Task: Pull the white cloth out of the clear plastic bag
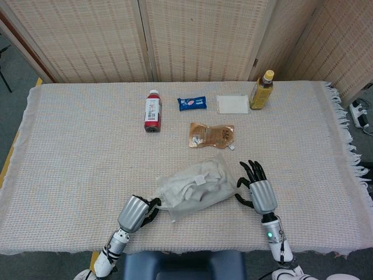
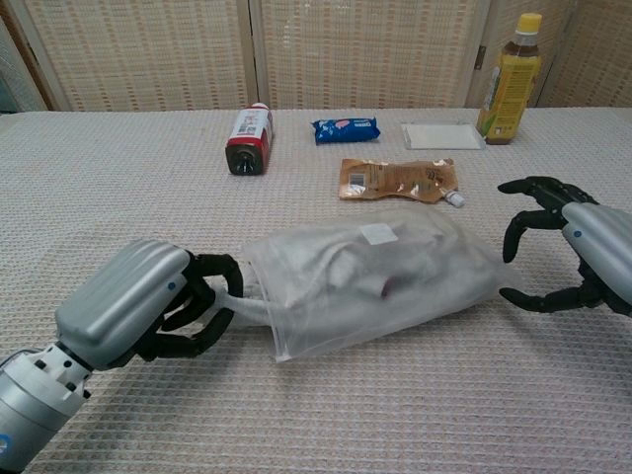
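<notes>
Bag between hands, left hand gripping cloth

A folding screen of pale woven panels in light wooden frames is standing along the far side of the table, and another panel is angling away at the right. A cream woven tablecloth is covering the whole table, its fringe hanging off the right edge. Grey floor is showing at the left, with a strip of yellow running beside the table edge. A white power strip is lying on the floor at the far right. A dark blue padded edge is showing at the bottom. Even, soft light is filling the room.
</notes>
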`<act>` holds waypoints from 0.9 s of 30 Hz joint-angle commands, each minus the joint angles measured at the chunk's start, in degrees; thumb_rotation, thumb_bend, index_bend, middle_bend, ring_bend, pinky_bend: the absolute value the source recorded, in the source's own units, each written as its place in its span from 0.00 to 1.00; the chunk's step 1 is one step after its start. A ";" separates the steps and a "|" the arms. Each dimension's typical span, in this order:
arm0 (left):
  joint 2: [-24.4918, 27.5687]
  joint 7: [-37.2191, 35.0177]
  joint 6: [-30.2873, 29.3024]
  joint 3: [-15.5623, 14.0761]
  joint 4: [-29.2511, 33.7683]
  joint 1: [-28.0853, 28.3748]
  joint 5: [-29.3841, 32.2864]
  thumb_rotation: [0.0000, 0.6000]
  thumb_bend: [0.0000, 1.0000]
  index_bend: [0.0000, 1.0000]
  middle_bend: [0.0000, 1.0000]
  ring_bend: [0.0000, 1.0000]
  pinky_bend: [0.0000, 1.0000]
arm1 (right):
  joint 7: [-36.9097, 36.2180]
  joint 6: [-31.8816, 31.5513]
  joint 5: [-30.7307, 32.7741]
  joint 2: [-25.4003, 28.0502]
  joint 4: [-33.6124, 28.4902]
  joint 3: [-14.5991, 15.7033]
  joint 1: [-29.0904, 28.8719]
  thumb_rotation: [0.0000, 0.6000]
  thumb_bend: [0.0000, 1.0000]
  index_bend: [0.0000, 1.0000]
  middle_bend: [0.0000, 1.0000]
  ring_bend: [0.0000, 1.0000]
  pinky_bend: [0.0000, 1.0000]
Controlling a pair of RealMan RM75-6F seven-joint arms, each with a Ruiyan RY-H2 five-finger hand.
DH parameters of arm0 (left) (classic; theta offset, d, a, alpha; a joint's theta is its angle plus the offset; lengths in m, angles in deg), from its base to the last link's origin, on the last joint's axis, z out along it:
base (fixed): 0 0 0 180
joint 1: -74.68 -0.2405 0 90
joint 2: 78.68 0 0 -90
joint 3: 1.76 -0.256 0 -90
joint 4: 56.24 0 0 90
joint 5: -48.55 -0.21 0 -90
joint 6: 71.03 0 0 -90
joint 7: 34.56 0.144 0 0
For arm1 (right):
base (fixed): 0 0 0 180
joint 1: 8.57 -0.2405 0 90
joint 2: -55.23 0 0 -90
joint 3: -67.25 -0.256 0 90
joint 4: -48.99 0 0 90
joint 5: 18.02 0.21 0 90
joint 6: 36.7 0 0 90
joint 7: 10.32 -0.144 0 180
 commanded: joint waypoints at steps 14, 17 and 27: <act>-0.26 -1.43 0.25 0.40 -1.73 0.63 0.73 1.00 0.57 0.68 1.00 1.00 1.00 | -1.15 0.64 0.86 -2.37 3.15 0.00 -2.01 1.00 0.25 0.56 0.11 0.00 0.00; -0.18 -1.73 0.31 0.56 -1.87 0.80 0.90 1.00 0.57 0.68 1.00 1.00 1.00 | -1.27 0.47 0.80 -2.56 3.28 0.08 -2.34 1.00 0.32 0.59 0.12 0.00 0.00; 0.06 -2.68 0.27 0.57 -2.36 1.01 1.21 1.00 0.58 0.68 1.00 1.00 1.00 | -0.09 2.26 1.86 -2.22 2.83 0.17 -3.07 1.00 0.48 0.62 0.12 0.00 0.00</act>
